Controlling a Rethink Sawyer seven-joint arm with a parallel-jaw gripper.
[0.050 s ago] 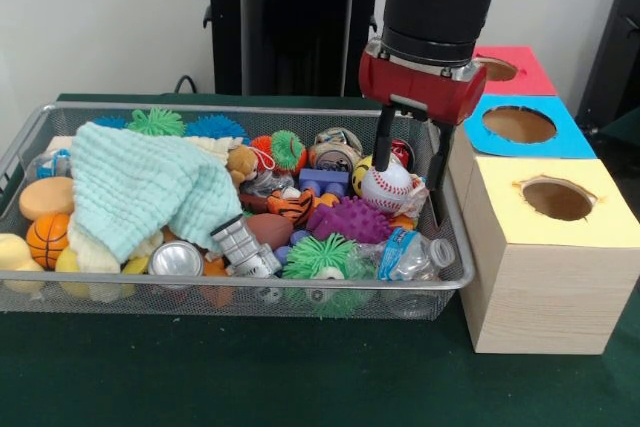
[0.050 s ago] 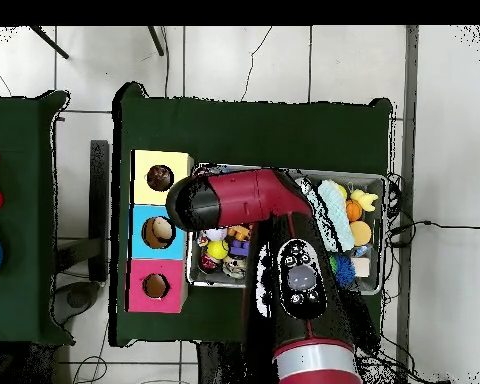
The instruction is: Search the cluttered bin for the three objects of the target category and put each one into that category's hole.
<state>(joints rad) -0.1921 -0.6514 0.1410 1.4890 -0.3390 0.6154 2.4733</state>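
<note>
Reaching down with the red and black gripper [image 1: 412, 179], fingers spread wide near the white baseball with red stitches [image 1: 387, 185] at the wire mesh bin's [image 1: 300, 299] right end, needing to squeeze, then lift.

You see a plain pale wall [image 1: 120, 17] across the upper left, a dark green tabletop [image 1: 230, 372] along the bottom, and a white tiled floor [image 2: 284, 60] overhead.
</note>
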